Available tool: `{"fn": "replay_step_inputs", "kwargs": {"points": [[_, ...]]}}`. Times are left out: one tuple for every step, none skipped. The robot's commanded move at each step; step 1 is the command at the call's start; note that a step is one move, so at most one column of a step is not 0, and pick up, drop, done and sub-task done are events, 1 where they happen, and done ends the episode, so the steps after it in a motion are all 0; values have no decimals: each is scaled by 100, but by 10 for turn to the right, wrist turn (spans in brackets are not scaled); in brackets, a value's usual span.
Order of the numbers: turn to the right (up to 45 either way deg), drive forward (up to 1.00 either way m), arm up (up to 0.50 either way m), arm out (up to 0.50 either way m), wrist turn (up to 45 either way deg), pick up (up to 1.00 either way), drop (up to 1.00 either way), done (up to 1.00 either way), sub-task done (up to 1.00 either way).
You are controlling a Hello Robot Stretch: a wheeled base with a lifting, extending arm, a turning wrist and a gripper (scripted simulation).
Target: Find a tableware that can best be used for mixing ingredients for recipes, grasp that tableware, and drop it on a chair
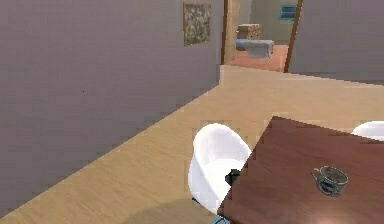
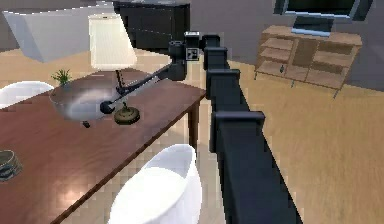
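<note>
A wide grey metal bowl (image 2: 80, 102) shows over the dark wooden table (image 2: 60, 150) in the arm side view, next to a table lamp (image 2: 112, 45). The dark arm (image 2: 235, 130) rises from the bottom edge. The gripper (image 2: 106, 104) reaches left from it, and its thin fingers end at the bowl's rim. I cannot tell whether it holds the bowl, since the tabletop lies behind it. A white chair (image 2: 165, 190) stands at the table's near side. In the forward view the same kind of white chair (image 1: 218, 160) stands by the table (image 1: 300, 175).
A small glass cup (image 1: 330, 178) sits on the table, seen again as a glass item (image 2: 5, 165). More white chairs (image 2: 20, 92) (image 1: 370, 128) flank the table. A small plant (image 2: 63, 75), a TV stand (image 2: 305, 55) and a dark cabinet (image 2: 150, 20) stand farther out. A doorway (image 1: 258, 40) opens ahead.
</note>
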Motion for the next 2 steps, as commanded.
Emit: {"fn": "replay_step_inputs", "kwargs": {"points": [[0,0,0,0,330,0,0,0,0],[0,0,-32,0,0,0,0,0,0]]}}
